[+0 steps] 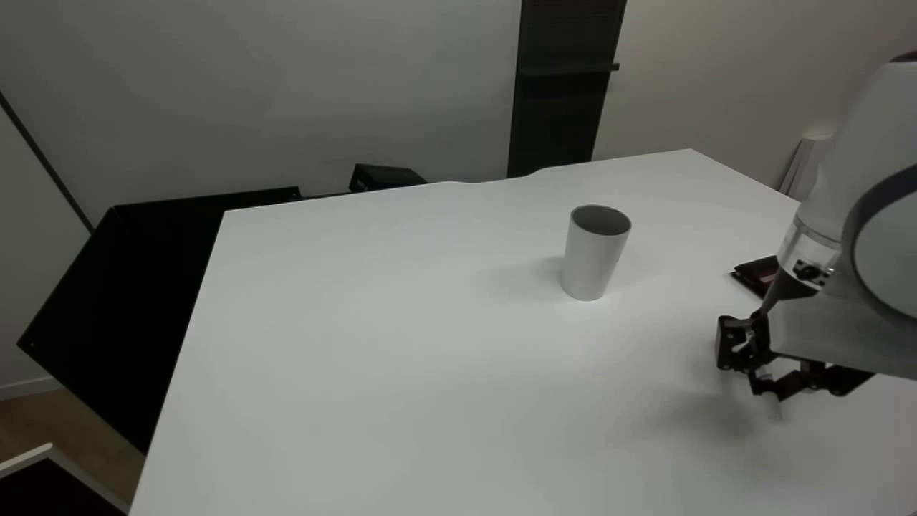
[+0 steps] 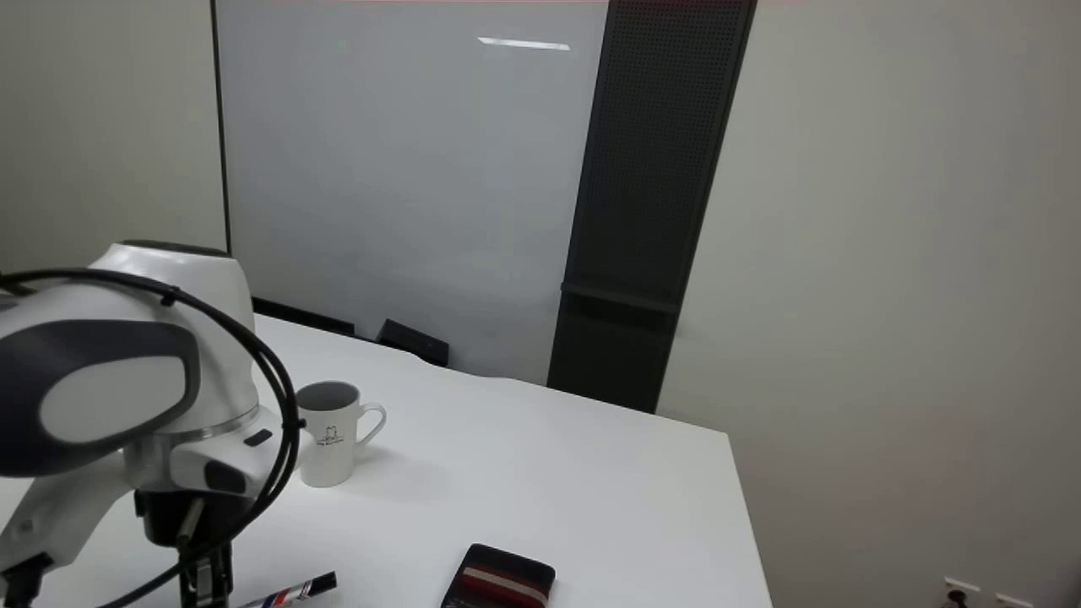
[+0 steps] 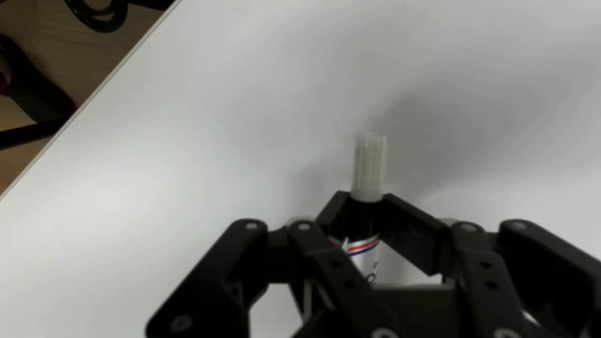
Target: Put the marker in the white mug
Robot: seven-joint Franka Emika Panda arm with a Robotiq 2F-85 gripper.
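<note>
In the wrist view my claw (image 3: 365, 211) is drawn in tight on the marker (image 3: 368, 171): its fingers (image 3: 415, 232) press the black band from both sides, and the pale end sticks out beyond them. The marker is over the worktop (image 3: 220, 117), well in from the edge that cuts across the upper left. I judge the grasp made and the carry to be the step in hand.

In an exterior view the mug (image 1: 593, 265) stands upright, mouth up, in from the far edge and closer to the far right corner than the far left. The claw is nearer me and towards the right-hand edge, well apart from the mug. The marker seems lifted; how high I cannot tell.

In an exterior view the mug's handle (image 2: 382, 420) points towards the right-hand edge, and the marker's dark cap shows low down, aslant. A wallet (image 2: 500, 578) lies between the marker and that edge. Next I need to rise above the rim, travel towards the far edge, tip the marker upright and lower one end inside before letting go.

My count: one marker, one mug, one wallet, one claw, one worktop.
</note>
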